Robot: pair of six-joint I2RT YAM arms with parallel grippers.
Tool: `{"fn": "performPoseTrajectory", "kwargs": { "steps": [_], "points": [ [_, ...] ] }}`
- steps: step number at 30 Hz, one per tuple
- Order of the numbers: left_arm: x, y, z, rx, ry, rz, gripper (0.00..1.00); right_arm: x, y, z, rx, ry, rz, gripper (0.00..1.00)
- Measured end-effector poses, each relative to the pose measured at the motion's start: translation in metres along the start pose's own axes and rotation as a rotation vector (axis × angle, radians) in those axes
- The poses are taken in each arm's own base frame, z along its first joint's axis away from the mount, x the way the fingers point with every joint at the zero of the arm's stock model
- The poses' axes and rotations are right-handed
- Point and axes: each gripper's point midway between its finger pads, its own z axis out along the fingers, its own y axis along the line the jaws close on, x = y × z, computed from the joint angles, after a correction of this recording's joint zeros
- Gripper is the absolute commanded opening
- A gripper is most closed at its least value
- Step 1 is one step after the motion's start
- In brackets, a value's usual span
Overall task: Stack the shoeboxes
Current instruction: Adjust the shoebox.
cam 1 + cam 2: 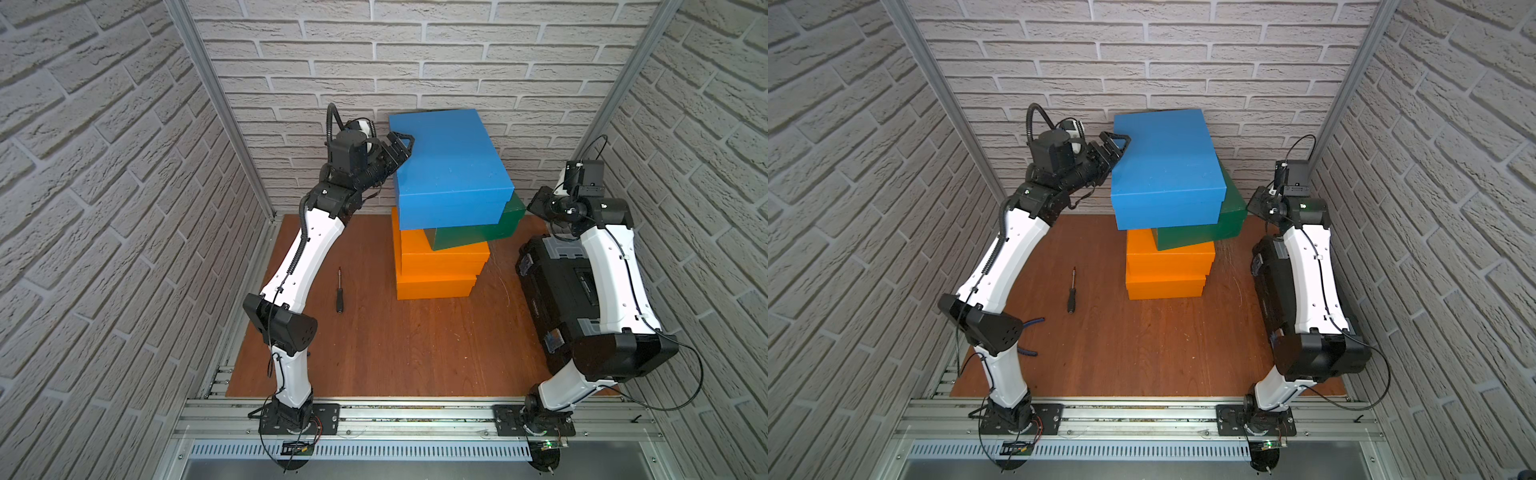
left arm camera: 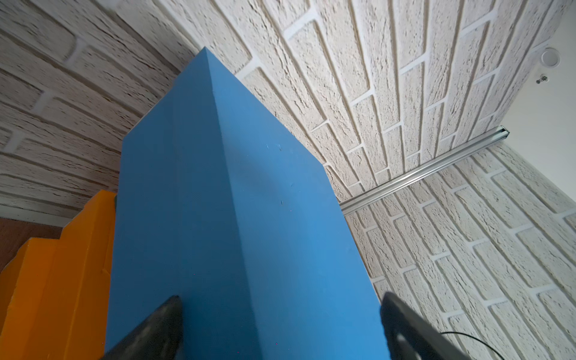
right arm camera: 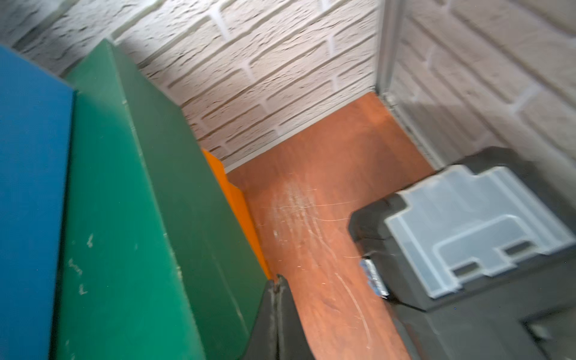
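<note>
The shoeboxes stand in one pile at the back middle of the table. Two orange ones (image 1: 440, 259) (image 1: 432, 286) lie at the bottom. A dark green one (image 1: 478, 232) sits skewed on them, and the blue one (image 1: 449, 166) is on top. My left gripper (image 1: 401, 151) is open at the blue box's far left edge. In the left wrist view its fingers (image 2: 168, 324) straddle the edge between the blue box's (image 2: 233, 233) top and side. My right gripper (image 1: 530, 205) is shut and empty, just beside the green box's (image 3: 131, 218) right end.
A black toolbox (image 1: 552, 299) with grey clips lies at the right under my right arm. A screwdriver (image 1: 339, 291) lies on the wooden table (image 1: 395, 345) left of the pile. Blue-handled pliers (image 1: 1032, 336) peek from under my left elbow. Brick walls enclose three sides.
</note>
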Motion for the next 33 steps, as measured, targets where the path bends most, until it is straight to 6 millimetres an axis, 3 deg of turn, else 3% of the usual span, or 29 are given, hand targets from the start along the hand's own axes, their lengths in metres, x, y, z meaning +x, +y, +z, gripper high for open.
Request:
{"fn": "performPoseTrajectory", "kwargs": {
  "steps": [3,8,17,24,28,33],
  "points": [
    [0.000,0.001,0.002,-0.003,0.001,0.000,0.98,0.021,0.005,0.013,-0.048,0.064,0.002,0.03],
    [0.002,0.004,0.002,-0.015,0.009,-0.001,0.98,0.035,0.015,0.016,-0.125,0.113,0.005,0.03],
    [-0.002,0.013,0.001,-0.045,0.004,0.004,0.98,0.061,0.065,-0.016,-0.385,0.159,-0.039,0.03],
    [-0.010,0.020,-0.001,-0.059,-0.010,0.009,0.98,0.095,0.097,-0.036,-0.492,0.214,-0.107,0.03],
    [-0.017,0.025,-0.003,-0.069,-0.023,0.010,0.98,0.101,0.092,-0.035,-0.448,0.229,-0.110,0.03],
    [-0.024,0.028,-0.006,-0.075,-0.031,0.012,0.98,0.080,0.074,-0.042,-0.342,0.165,-0.084,0.03]
  ]
}}
